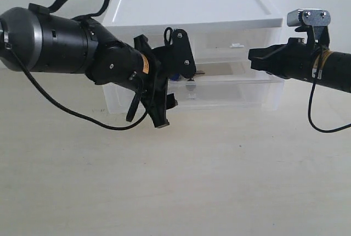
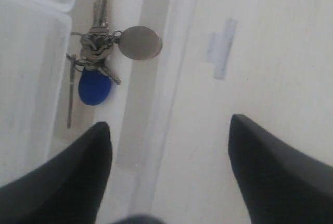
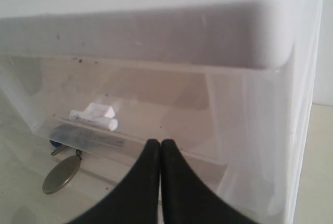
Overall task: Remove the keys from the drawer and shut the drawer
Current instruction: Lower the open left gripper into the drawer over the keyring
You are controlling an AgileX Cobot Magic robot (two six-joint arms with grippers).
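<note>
Now left jaws gape wide, empty, over the keys (image 2: pixel 96 60) in the drawer (image 1: pixel 241 90); right jaws pinched shut, empty. Keys sit off-centre, so closing may miss them.

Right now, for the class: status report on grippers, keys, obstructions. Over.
Left gripper open, short of the keys, holding nothing. Right gripper shut, empty, by the cabinet. Keys lying in open drawer. Nothing covering them.
</note>
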